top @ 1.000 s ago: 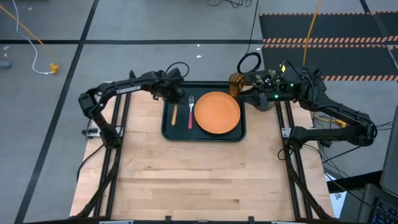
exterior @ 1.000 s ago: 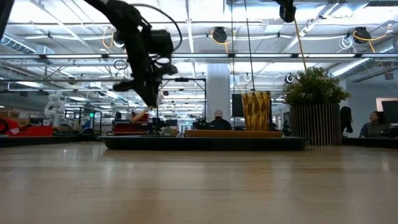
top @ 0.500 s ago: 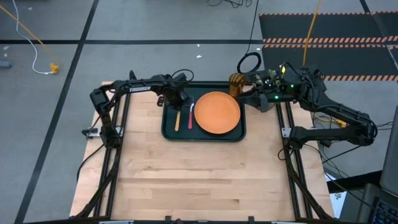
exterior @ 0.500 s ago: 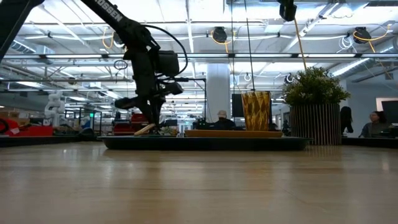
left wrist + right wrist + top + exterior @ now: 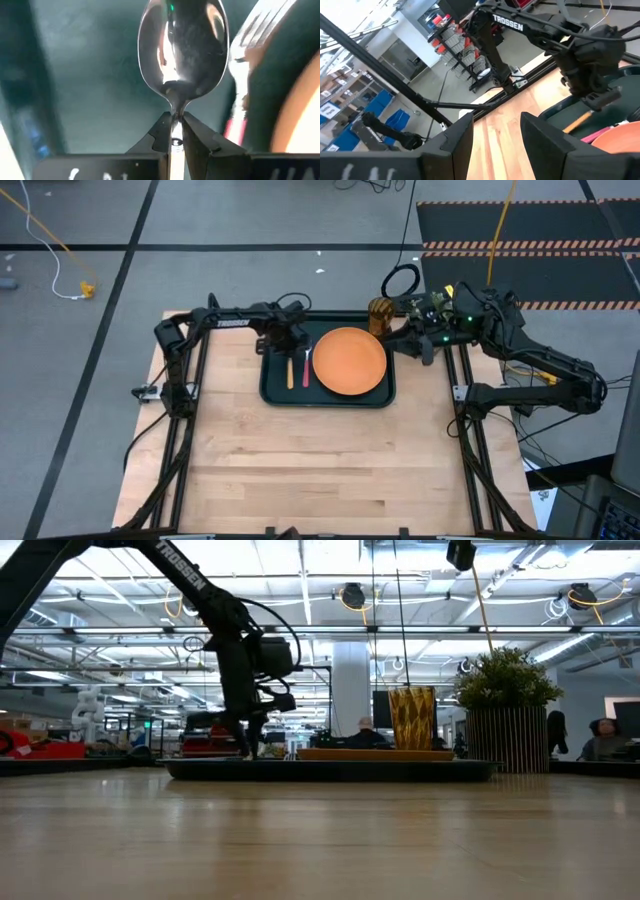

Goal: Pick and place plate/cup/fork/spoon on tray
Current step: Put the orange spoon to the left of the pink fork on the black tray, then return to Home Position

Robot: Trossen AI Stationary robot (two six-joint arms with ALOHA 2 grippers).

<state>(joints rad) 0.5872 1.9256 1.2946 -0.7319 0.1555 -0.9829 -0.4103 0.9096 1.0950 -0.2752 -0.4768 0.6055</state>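
The dark green tray [image 5: 275, 392] lies at the table's far middle. The orange plate [image 5: 350, 360] lies in its right part. The red-handled fork [image 5: 306, 368] lies left of the plate, and also shows in the left wrist view [image 5: 239, 75]. My left gripper [image 5: 289, 343] is over the tray's far left part, shut on the spoon [image 5: 182, 50], whose orange handle [image 5: 290, 372] points toward the near edge. The amber cup [image 5: 379, 312] stands at the tray's far right corner. My right gripper [image 5: 497, 135] is open and empty, just right of the tray. My left gripper pinches the spoon's thin neck [image 5: 176, 106], just behind the bowl, between its two fingertips. The fingers come from above, pointing down, one on each side of the neck. The spoon lies level, down at the tray floor beside the fork; whether it rests there I cannot tell.
A potted green plant [image 5: 510, 710] stands beyond the tray's right end. Both arms' metal frames run along the table's left and right sides. Bare wooden table [image 5: 320, 470] fills the near half.
My left gripper has gone down toward the tray and a little toward the table's right edge, still shut on the spoon. The spoon, earlier tilted above the tray, is now level and low, close beside the fork.
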